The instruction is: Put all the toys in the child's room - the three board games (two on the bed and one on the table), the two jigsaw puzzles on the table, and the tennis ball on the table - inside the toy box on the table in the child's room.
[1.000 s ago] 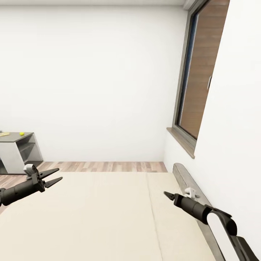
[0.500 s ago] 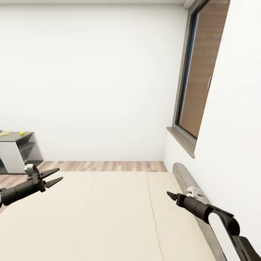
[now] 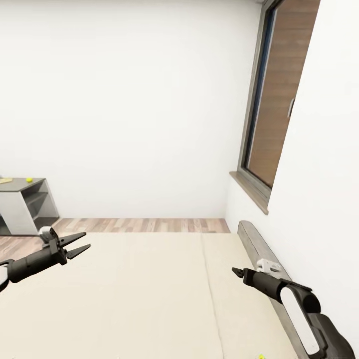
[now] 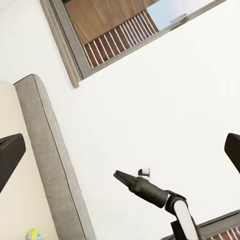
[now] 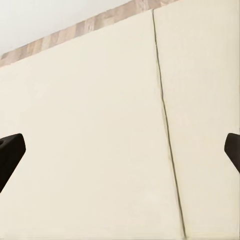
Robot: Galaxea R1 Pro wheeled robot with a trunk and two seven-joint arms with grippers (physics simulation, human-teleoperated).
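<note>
I stand at the bed (image 3: 149,294) with both arms out over the cream mattress, ready rather than working. My left fingers (image 3: 76,236), at about eight o'clock in the head view, are spread well apart and hold nothing. My right fingers (image 3: 238,272), at about four o'clock near the grey headboard (image 3: 252,239), look like one point from above because I see them edge-on. The right wrist view has their tips at opposite edges, over the mattress seam (image 5: 165,125), so they too are wide open and empty. I judge I hold both sets parted and low so that either can drop onto a flat box once one comes in reach.

The tennis ball (image 3: 29,179) sits far off at nine o'clock, a small yellow dot on a grey shelved unit (image 3: 22,202) across the wooden floor (image 3: 144,225). A small yellow-green speck (image 3: 260,356) lies at five o'clock, low beside the headboard, and the left wrist view catches something colourful (image 4: 34,234) on the mattress there; it is too small to name. Since my head is aimed high, at the wall and window (image 3: 279,99), the next move probably calls for looking lower
</note>
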